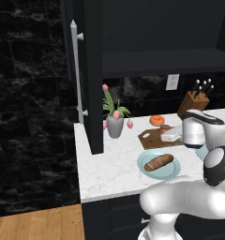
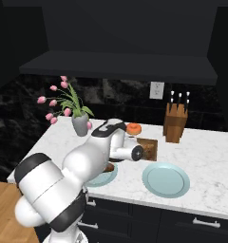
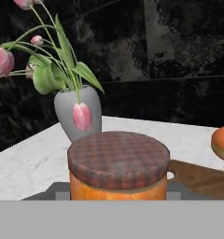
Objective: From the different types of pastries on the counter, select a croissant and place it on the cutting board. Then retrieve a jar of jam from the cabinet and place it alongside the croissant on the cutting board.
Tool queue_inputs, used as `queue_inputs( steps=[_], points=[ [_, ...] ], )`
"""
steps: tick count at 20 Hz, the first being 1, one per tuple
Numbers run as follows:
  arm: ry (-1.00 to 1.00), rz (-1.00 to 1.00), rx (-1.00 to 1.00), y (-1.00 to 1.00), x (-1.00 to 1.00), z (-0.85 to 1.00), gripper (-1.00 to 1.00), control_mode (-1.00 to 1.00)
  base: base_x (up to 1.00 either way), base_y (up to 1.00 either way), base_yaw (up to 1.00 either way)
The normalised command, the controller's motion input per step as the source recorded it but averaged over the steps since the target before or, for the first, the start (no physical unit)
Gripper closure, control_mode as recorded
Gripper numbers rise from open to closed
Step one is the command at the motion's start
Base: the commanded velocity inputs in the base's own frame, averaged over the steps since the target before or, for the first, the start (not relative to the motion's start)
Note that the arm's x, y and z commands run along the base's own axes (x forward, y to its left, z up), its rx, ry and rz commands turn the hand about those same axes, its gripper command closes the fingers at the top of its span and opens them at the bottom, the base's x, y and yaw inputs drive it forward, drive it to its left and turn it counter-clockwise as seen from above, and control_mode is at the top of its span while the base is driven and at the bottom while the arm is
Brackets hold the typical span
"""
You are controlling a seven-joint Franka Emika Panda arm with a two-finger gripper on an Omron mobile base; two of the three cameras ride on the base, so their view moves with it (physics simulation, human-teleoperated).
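Hovering low over the near end of the cutting board (image 1: 154, 137), the gripper (image 3: 117, 196) was clenched on the jar of jam (image 3: 117, 170), its dark tips hidden at the jar's base in the hand view. The jar was a squat orange-red cylinder under a chequered brown lid, close above the board or already on it; I could not tell which. Behind it stood the grey vase (image 3: 79, 119) of pink tulips, and the orange doughnut (image 1: 157, 120) lay just past the board's far end. The croissant was probably the small brown lump on the board to the right of the hand in the right base view, though the arm covered most of it. I judged the jar stiff, smooth-sided and fairly heavy for its size, likely to slip if squeezed lightly and to crack if dropped, so the plain wall below the lid was the sensible place to grip. No label, brand or writing could be read on the jar or anything else.
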Motion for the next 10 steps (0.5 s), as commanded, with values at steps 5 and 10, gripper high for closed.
queue_inputs(
  steps=[5, 10],
  points=[
    [0.00, 0.00, 0.00, -0.01, 0.03, -0.21, 1.00, -1.00, 0.00, 0.00, 0.00],
    [0.00, 0.00, 0.00, -0.01, 0.10, -0.06, 1.00, -1.00, 0.00, 0.00, 0.00]
  ],
)
